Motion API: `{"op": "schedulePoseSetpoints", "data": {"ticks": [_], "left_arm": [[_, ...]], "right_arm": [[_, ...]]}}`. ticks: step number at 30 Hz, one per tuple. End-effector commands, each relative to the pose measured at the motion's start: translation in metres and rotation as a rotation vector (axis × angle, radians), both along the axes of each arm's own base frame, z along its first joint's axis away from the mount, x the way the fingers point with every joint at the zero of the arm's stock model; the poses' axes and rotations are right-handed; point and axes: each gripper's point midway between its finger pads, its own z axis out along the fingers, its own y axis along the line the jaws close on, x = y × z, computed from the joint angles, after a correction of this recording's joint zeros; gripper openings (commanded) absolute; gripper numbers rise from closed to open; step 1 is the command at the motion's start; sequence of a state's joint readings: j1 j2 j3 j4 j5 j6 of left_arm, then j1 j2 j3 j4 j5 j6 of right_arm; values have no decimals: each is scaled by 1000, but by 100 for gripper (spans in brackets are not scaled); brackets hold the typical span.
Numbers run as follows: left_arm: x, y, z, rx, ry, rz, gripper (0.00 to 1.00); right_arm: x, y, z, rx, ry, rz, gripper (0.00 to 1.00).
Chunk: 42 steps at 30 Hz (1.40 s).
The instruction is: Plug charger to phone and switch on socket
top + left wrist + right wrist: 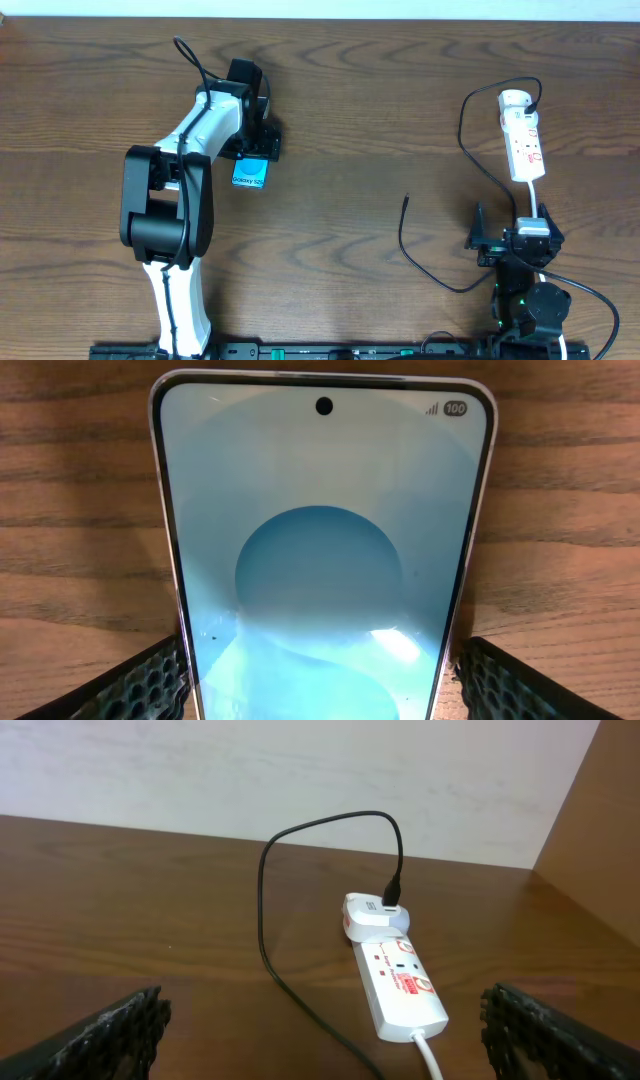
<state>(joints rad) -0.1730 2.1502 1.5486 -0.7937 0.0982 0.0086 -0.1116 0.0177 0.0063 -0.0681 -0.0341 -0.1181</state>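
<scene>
1. Step in hand, as far as I can judge: securing the phone (320,530). It's lying flat on the worktop (350,90), screen lit and face up, with nothing plugged into it yet.
2. The left end effector (320,685) sits right over the phone, spread wide, with a finger just beside each long edge. It looks like it's straddling the phone rather than clamping it, so I'd say it has hold of nothing.
3. The right end effector (320,1030) is well away from the phone. It's wide open and empty, and it's facing the socket (400,985).
4. The charger (402,235) has one end in the white adapter at the socket's far end. Its free plug tip lies loose on the wood between phone and socket, with neither arm touching it.
5. Next move, my guess: left closes gently to pin the phone, then right fetches that thin tip. The tip is small, so it'll need a careful pinch and good alignment with the phone's port. The socket's switch comes last.
</scene>
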Motion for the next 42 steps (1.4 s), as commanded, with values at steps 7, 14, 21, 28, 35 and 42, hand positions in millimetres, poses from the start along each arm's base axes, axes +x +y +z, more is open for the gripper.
{"op": "schedulePoseSetpoints", "data": {"ticks": [7,14,21,28,35,42], "left_arm": [[-6,5,-11,20,30,-13,86],[-8,5,-16,20,29,-13,86],[-8,5,-16,20,28,-13,86],[-8,5,-16,20,29,-12,85],[-8,5,-16,20,29,-13,79],[-8,5,-16,20,29,-13,70]], "right_arm": [[0,5,-1,-10,3,24,99],[0,5,-1,-10,3,24,99],[0,5,-1,-10,2,25,99],[0,5,-1,-10,2,25,99],[0,5,-1,-10,2,25,99],[0,5,-1,-10,2,25,99]]}}
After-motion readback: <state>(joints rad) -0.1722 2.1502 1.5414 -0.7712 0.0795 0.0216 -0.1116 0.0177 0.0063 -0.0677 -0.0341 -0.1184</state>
